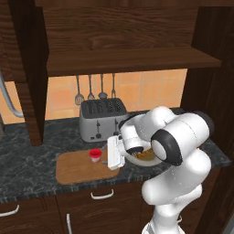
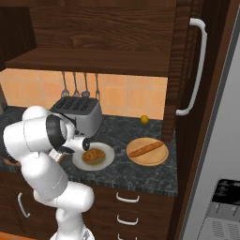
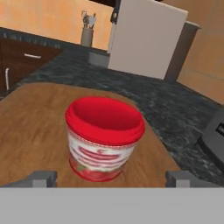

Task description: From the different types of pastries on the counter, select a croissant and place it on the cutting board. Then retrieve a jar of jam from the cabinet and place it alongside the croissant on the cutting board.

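The jar of jam [image 1: 95, 155], with its red lid and pale red-banded body, stands upright on the cutting board [image 1: 77, 168]. In the hand view the jar of jam [image 3: 104, 139] rests on the cutting board [image 3: 30, 131] just ahead of my gripper [image 3: 111, 179]. The gripper is open, with its fingertips [image 3: 41, 178] wide apart on either side of the jar and clear of it. From the left base view, my gripper [image 1: 108, 160] sits just right of the jar. The croissant [image 2: 93, 154] lies on a white plate [image 2: 107, 161] on the counter [image 2: 126, 176], right of the board.
A silver toaster [image 1: 101, 119] stands behind the board. The long thin pastry [image 2: 147, 150] lies on a round wooden plate [image 2: 157, 159]. A yellow fruit [image 2: 144, 119] sits by the wall. The cabinet [image 1: 119, 41] hangs overhead, with utensils [image 1: 93, 89] below it.
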{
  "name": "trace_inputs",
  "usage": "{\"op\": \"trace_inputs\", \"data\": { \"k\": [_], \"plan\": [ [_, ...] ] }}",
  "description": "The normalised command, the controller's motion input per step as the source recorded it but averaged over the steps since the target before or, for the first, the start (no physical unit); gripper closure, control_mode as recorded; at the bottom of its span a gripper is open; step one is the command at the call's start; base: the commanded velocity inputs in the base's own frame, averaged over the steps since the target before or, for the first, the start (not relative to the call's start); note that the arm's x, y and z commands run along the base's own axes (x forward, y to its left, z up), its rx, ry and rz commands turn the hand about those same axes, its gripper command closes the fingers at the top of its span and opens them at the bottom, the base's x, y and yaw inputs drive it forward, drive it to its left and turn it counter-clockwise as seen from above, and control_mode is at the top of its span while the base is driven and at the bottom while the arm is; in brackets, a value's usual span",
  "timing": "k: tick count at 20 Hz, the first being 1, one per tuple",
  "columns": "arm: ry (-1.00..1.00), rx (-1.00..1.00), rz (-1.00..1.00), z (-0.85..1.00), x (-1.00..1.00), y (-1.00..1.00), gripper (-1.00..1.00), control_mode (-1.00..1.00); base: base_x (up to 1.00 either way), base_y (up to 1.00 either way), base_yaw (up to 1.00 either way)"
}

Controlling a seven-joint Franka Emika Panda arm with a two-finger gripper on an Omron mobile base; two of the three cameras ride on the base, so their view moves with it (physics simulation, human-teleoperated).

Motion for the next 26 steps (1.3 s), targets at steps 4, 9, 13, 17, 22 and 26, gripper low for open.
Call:
{"op": "trace_inputs", "data": {
  "k": [4, 9, 13, 17, 22, 26],
  "plan": [
    [-0.14, 0.00, 0.20, 0.25, -0.16, -0.45, -1.00, -1.00, 0.00, 0.00, 0.00],
    [-0.13, -0.15, 0.31, 0.68, -0.13, -0.03, -1.00, -1.00, 0.00, 0.00, 0.00],
    [-0.11, -0.18, 0.24, 0.50, 0.00, -0.01, -1.00, -1.00, 0.00, 0.00, 0.00],
    [-0.12, -0.19, 0.22, 0.59, -0.08, -0.11, -1.00, -1.00, 0.00, 0.00, 0.00],
    [-0.10, -0.30, 0.13, 0.55, -0.30, -0.33, -1.00, -1.00, 0.00, 0.00, 0.00],
    [0.00, -0.32, -0.02, 0.03, -0.10, -0.04, -1.00, -1.00, 0.00, 0.00, 0.00]
  ]
}}
